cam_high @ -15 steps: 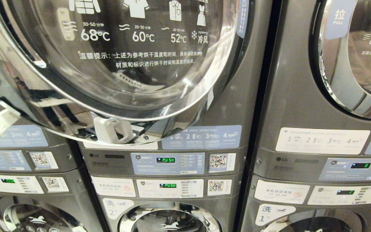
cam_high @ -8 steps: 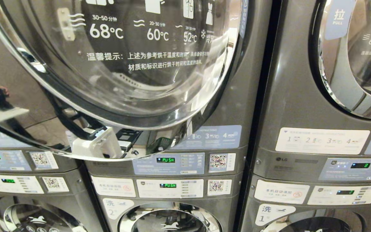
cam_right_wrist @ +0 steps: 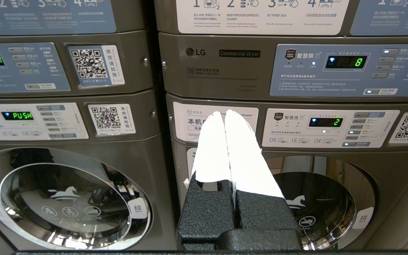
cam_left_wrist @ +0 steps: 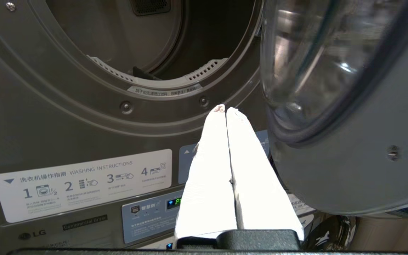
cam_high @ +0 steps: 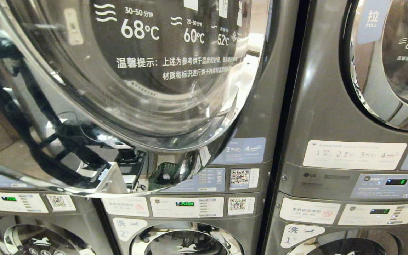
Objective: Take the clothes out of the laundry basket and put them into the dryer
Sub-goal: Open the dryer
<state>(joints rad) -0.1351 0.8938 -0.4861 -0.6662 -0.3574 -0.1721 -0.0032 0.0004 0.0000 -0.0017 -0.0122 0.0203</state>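
Note:
The dryer's round glass door (cam_high: 136, 88) stands swung out and fills the upper left of the head view. In the left wrist view the dryer's drum mouth (cam_left_wrist: 175, 42) is open and dark, with no cloth in sight. My left gripper (cam_left_wrist: 222, 108) is shut on nothing, just below the mouth's rim, between the machine's front and the door (cam_left_wrist: 349, 106) beside it. A white finger shape (cam_high: 113, 182) shows at the door's lower rim in the head view. My right gripper (cam_right_wrist: 224, 112) is shut and empty, parked low before the washer panels. The clothes are out of view, and the laundry basket shows only as a reflection in the door's lower rim.
Stacked grey LG machines form a wall ahead. A second stack (cam_high: 349, 106) stands to the right with its upper door (cam_high: 391, 63) closed. Control panels (cam_high: 186, 207) and washer doors (cam_right_wrist: 66, 198) lie below. The open door takes up the room at the left.
The dryer door has swung further open, its lower rim now lower and further left in the head view. The white finger shape moved down and left with it. The right arm is still.

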